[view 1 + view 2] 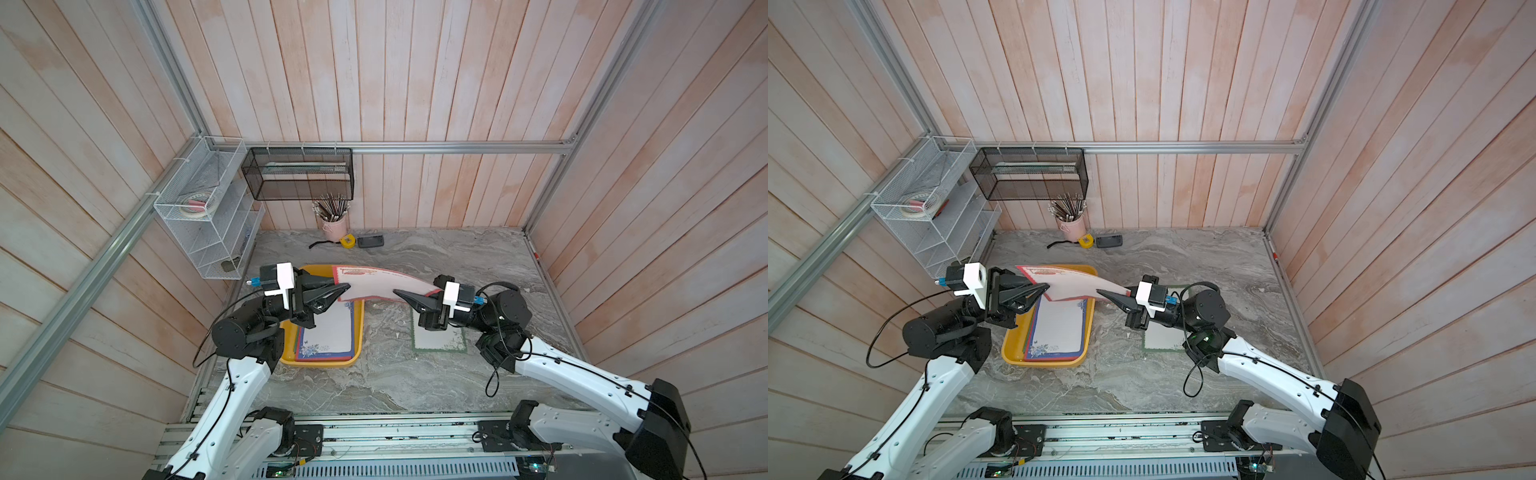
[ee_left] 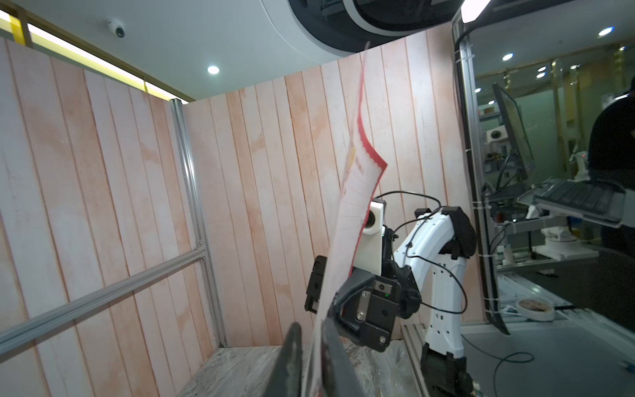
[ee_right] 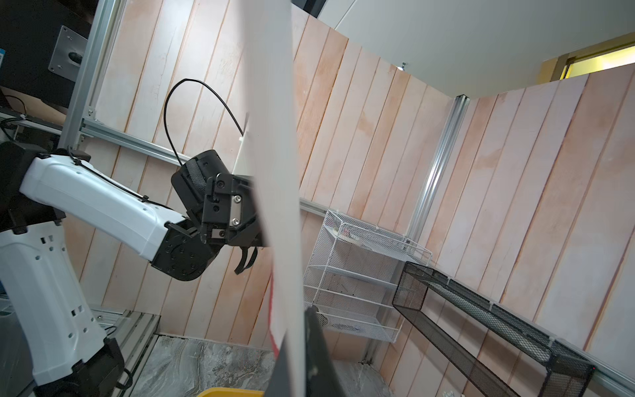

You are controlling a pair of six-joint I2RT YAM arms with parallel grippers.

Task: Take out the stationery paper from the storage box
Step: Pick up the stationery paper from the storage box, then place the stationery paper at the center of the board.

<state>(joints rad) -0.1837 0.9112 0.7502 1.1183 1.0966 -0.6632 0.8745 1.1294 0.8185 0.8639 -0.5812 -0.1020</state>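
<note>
One sheet (image 1: 374,282): bowed in the air at mid-frame, spanning from left gripper (image 1: 344,290) to right gripper (image 1: 399,293); likely a handover away from the box (image 1: 320,363).
Right gripper: clamped on the sheet's right end.
Left gripper: jaws slightly parted around the left edge, probably letting go.
Stack (image 1: 328,332): in the box, lower left of centre.
Green sheet (image 1: 436,343): flat on the surface (image 1: 374,382), under the right arm.
Room: plank walls (image 1: 415,83), aluminium frame (image 1: 415,146).

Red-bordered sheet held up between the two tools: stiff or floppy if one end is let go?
Likely floppy: the red-bordered sheet bows in an arc between the left tool and right tool. Probably very light, so a freed end may droop and swing. Pinched only near its edge, it could crease or slip.
</note>
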